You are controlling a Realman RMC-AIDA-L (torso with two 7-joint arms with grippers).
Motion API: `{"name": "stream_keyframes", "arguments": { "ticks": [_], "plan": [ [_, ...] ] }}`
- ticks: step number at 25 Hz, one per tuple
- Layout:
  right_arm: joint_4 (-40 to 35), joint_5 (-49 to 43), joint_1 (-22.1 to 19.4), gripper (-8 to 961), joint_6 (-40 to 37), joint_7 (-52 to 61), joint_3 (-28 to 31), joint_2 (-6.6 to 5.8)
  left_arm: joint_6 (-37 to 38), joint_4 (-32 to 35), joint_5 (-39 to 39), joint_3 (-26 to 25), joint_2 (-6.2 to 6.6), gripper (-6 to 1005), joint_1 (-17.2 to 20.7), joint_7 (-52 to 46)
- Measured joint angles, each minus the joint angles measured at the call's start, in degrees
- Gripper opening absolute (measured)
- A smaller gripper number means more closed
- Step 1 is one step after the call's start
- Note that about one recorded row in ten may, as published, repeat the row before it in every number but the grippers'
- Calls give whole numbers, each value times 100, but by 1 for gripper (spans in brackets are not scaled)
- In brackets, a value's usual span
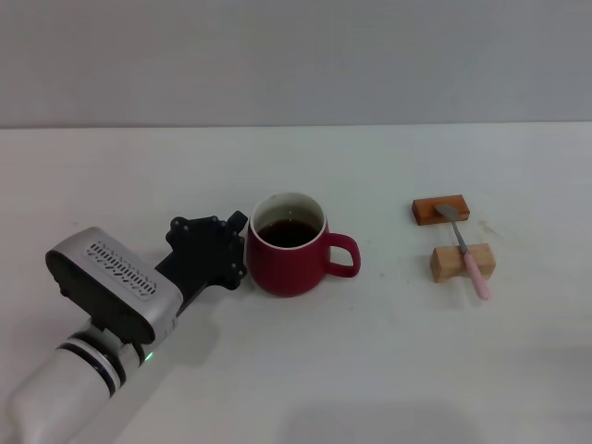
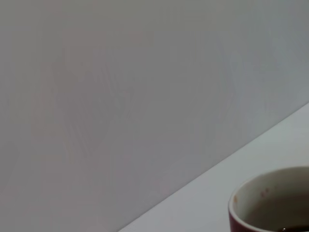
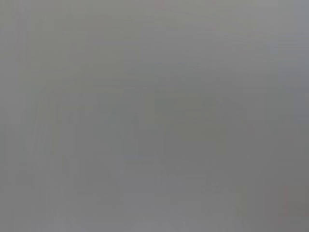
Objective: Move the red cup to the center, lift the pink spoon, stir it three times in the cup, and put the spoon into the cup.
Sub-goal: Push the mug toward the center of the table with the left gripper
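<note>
The red cup [image 1: 289, 245] sits mid-desk, the left gripper [image 1: 242, 248] beside it (fingers shut); the pink spoon [image 1: 467, 252] lies untouched on blocks [image 1: 462, 262].

Bare robot test bench in a lab-type room, not a home or kitchen.

We find a plain white desk [image 1: 388, 370] set against a blank grey wall [image 1: 296, 55], with no furnishing, window or decoration in the head view. We note a staged layout: one red cup [image 1: 289, 257] holding dark liquid, and a pink spoon [image 1: 467, 252] propped across two small wooden blocks [image 1: 461, 262], one reddish, one pale. We record a white and black robot arm [image 1: 111, 305] over the desk on the left, its left claw [image 1: 236, 250] just beside the cup. The right wrist view shows only flat grey.
</note>
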Motion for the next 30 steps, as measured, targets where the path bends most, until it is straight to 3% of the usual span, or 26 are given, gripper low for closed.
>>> {"name": "stream_keyframes", "arguments": {
  "ticks": [20, 22, 24, 30],
  "plan": [
    [-8, 0, 55, 713, 54, 0, -29, 0, -10, 19, -17, -46, 7, 9, 25, 7],
    [-6, 0, 55, 713, 54, 0, -68, 0, -4, 53, -40, -270, 15, 9, 107, 28],
    [-5, 0, 65, 713, 27, 0, -230, 0, 43, 97, -47, -896, 29, 9, 302, 9],
    [3, 0, 147, 713, 18, 0, -669, 0, 475, 111, -52, -1637, 52, 9, 655, -199]
  ]
}}
